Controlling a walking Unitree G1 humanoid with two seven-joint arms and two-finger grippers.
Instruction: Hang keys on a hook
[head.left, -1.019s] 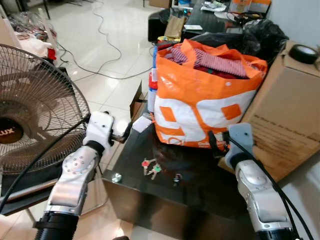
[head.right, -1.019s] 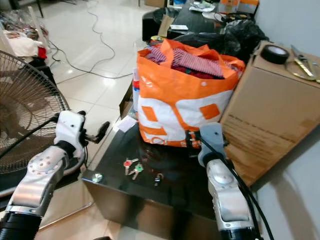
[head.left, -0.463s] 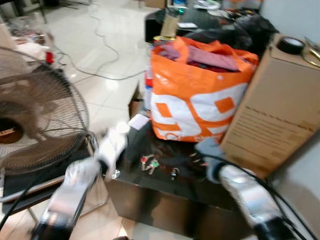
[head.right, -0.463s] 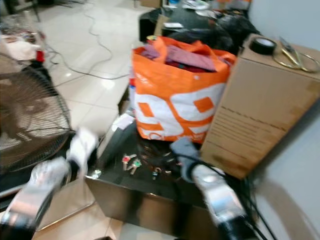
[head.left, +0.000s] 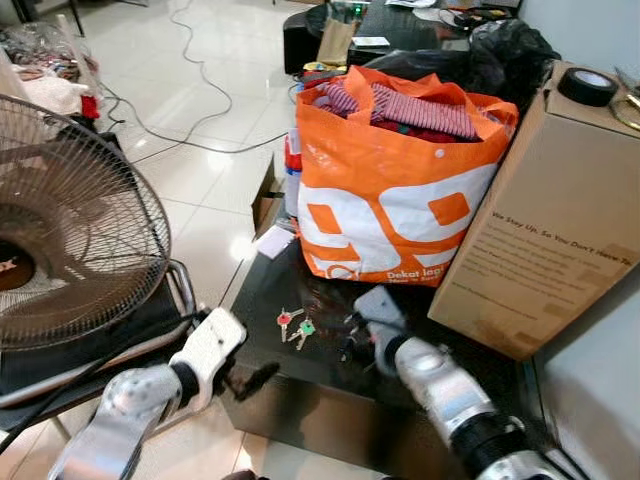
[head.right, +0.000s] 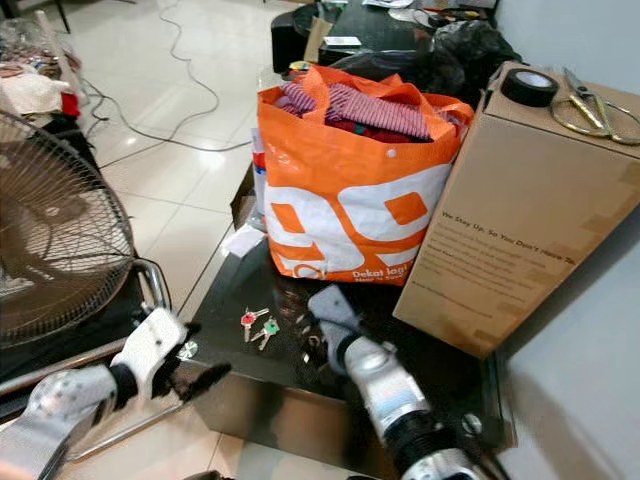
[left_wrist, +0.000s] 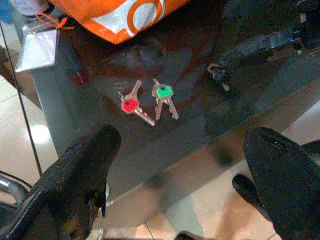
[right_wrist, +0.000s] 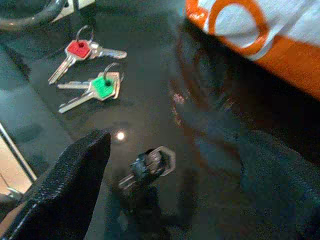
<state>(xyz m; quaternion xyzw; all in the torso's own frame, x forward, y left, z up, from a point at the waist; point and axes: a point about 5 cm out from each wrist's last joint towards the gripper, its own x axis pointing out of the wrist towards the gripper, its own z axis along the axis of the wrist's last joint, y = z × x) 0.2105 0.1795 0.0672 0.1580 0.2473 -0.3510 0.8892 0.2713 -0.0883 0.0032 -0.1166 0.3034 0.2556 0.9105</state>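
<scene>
A red-capped key (head.left: 284, 320) and a green-capped pair of keys (head.left: 305, 328) lie side by side on the black glass table (head.left: 300, 385), near its front left. A small dark key piece (right_wrist: 148, 165) rests just to their right. My right gripper (head.left: 350, 336) hovers low over the table beside that piece, open, with two black fingers (right_wrist: 70, 190) in the right wrist view. My left gripper (head.left: 250, 380) hangs off the table's front edge, below the keys, its fingers (left_wrist: 80, 175) spread wide and holding nothing.
An orange bag (head.left: 395, 200) stuffed with clothes stands at the back of the table. A tall cardboard box (head.left: 545, 210) with a tape roll (head.left: 588, 85) on top is to the right. A floor fan (head.left: 70, 230) stands on the left, and cables (head.left: 190, 90) cross the tiled floor.
My view has shifted. The left arm has dropped from the table's left side to below its front edge. The right gripper has moved left and down towards the keys.
</scene>
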